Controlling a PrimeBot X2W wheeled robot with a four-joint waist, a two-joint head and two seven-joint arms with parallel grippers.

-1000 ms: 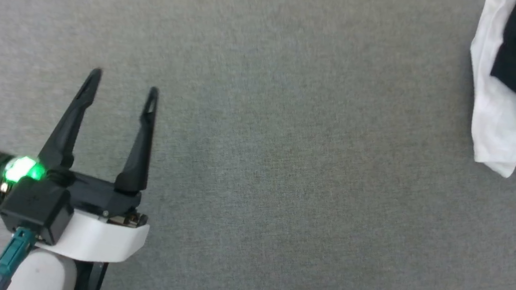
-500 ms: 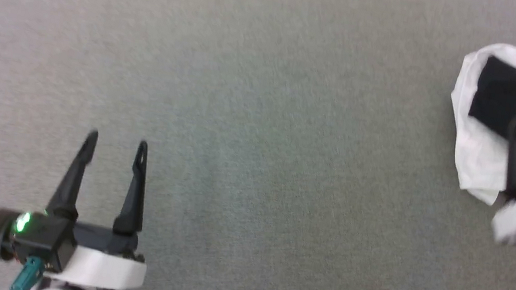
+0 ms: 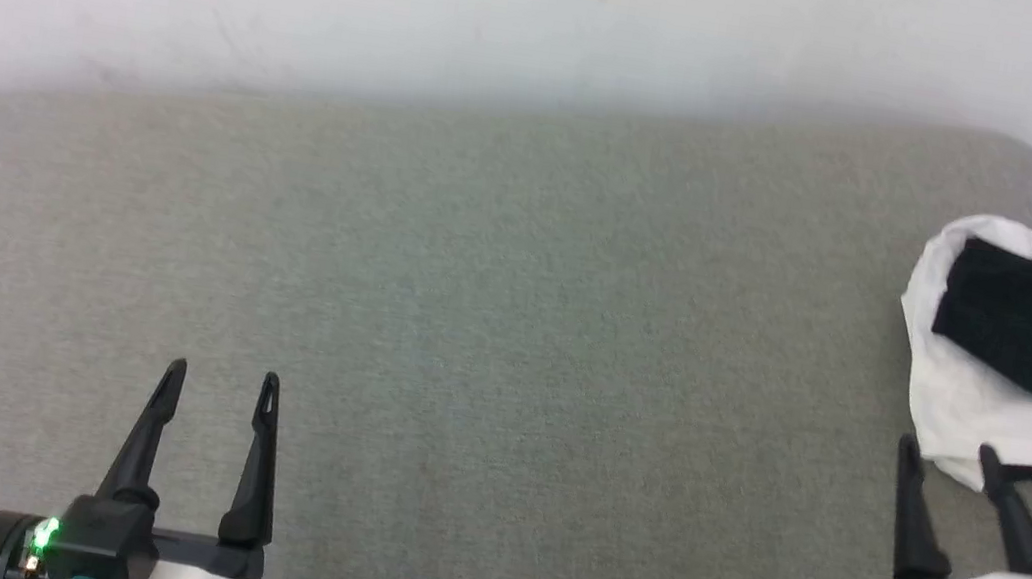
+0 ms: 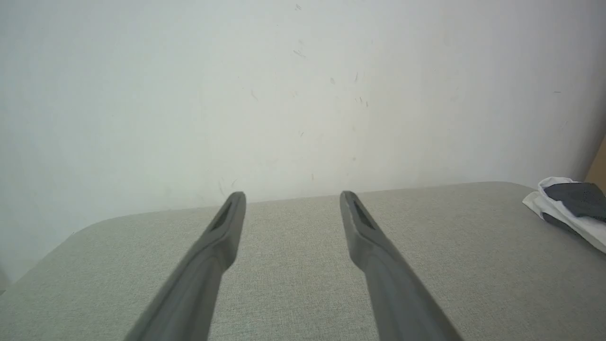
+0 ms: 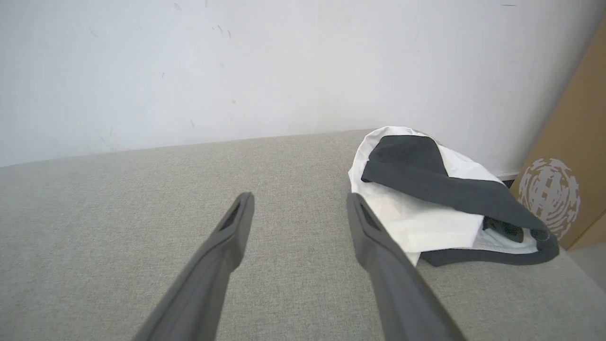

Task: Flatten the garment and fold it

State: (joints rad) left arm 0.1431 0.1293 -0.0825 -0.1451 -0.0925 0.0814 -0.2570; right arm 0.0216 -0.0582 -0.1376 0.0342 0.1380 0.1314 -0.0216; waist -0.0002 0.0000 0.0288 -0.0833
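Head view had my released right tool (image 3: 947, 449) just short of the bunched shirt (image 3: 964, 403), left tool (image 3: 224, 372) released too. Reach step, I judged; next, pinch its edge.

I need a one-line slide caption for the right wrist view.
Open right gripper near the crumpled garment on the grey fabric surface.

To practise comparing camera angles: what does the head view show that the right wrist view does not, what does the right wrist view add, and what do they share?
The head view adds the left gripper, open, with a green light at its base, far left of the garment. The right wrist view adds a brown cardboard panel with a pale round print. Both share the grey surface, the white wall, the bunched garment with a black sleeve on top, and the open right gripper near it.
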